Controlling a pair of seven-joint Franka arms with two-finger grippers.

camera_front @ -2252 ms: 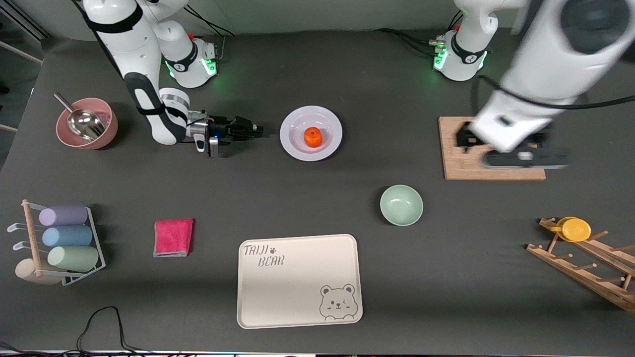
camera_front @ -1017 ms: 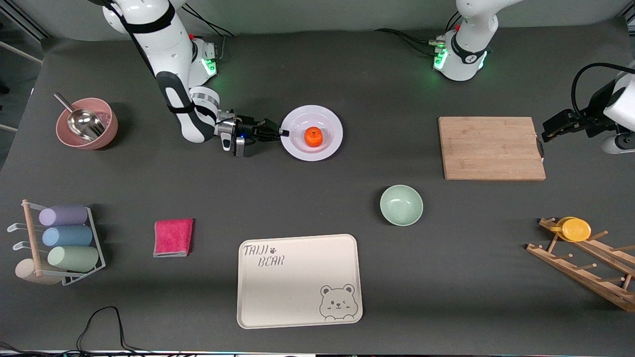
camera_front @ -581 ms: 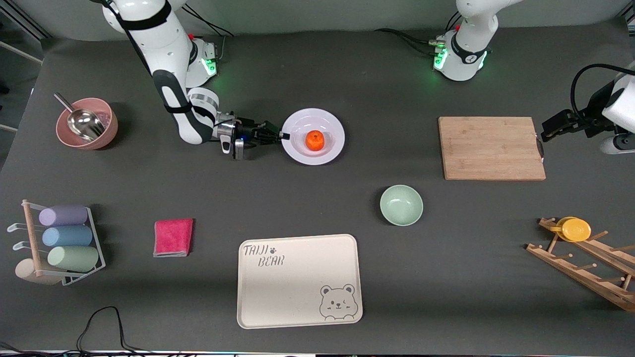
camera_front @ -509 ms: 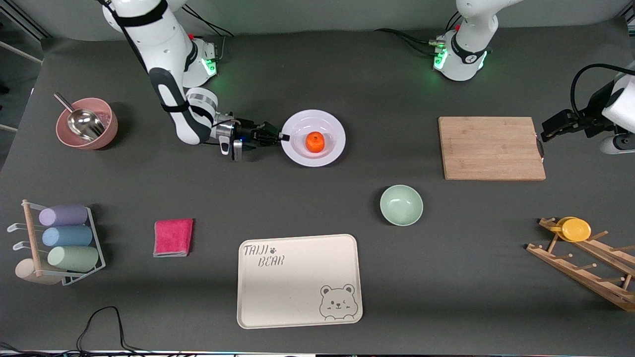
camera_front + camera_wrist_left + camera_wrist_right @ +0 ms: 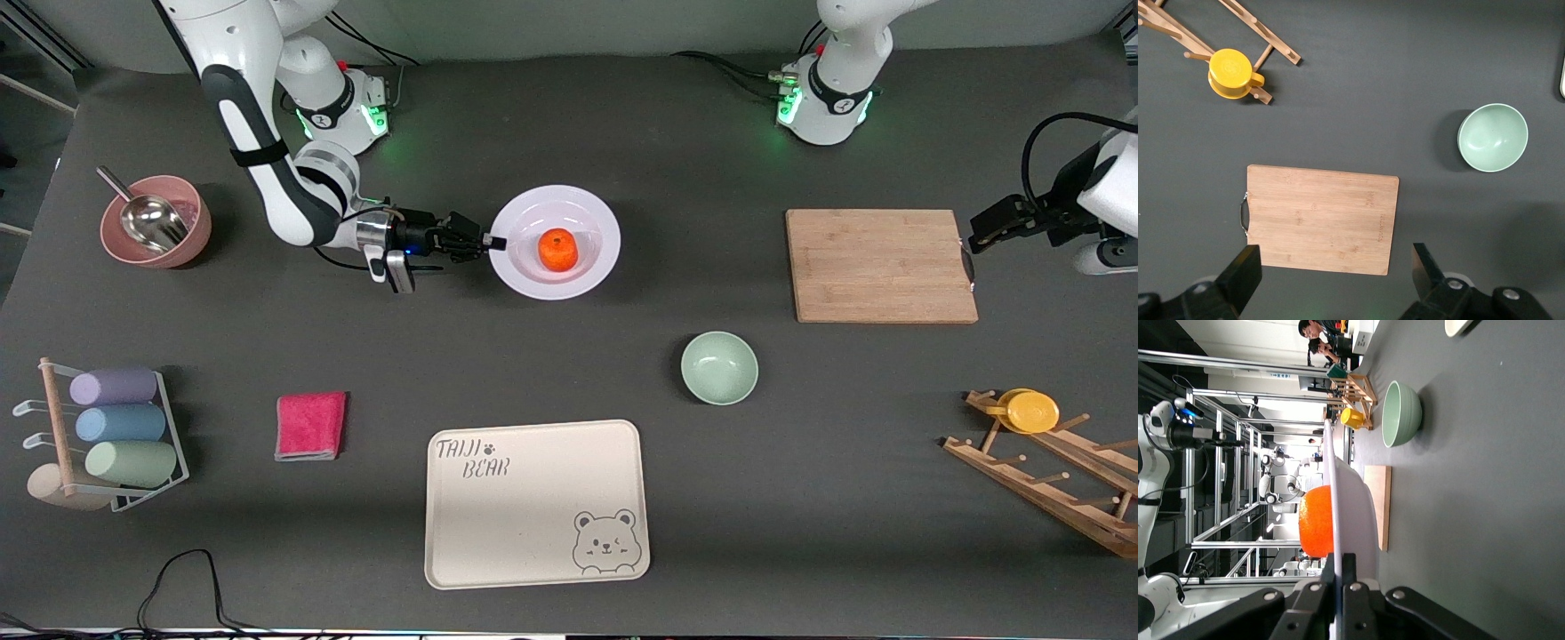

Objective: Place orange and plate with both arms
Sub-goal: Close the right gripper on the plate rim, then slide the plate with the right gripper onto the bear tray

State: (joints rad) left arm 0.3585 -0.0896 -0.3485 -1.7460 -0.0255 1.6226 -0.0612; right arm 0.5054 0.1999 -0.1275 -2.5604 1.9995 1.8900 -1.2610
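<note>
The pale lavender-white plate (image 5: 591, 267) carries the orange (image 5: 558, 248) in its middle. My right gripper (image 5: 493, 241) is shut on the plate's rim at the side toward the right arm's end and holds it level, a little above the table. In the right wrist view the plate (image 5: 1358, 513) shows edge-on between the fingers of the right gripper (image 5: 1340, 567), with the orange (image 5: 1317, 522) on it. My left gripper (image 5: 978, 233) is open and empty, over the table by the handle end of the cutting board (image 5: 880, 265). Its view shows the left gripper (image 5: 1331, 277) above the board (image 5: 1321, 219).
A mint-green bowl (image 5: 719, 367) sits nearer the camera than the plate. The cream bear tray (image 5: 536, 503) lies near the front edge. A pink cloth (image 5: 310, 426), a cup rack (image 5: 107, 436), a pink bowl with scoop (image 5: 156, 221) and a wooden rack with yellow cup (image 5: 1031, 412) stand around.
My right gripper reached the plate, shut on its rim and lifted it with the orange, drawing it slightly toward the right arm's end. My left arm swung off the cutting board, then held still.
</note>
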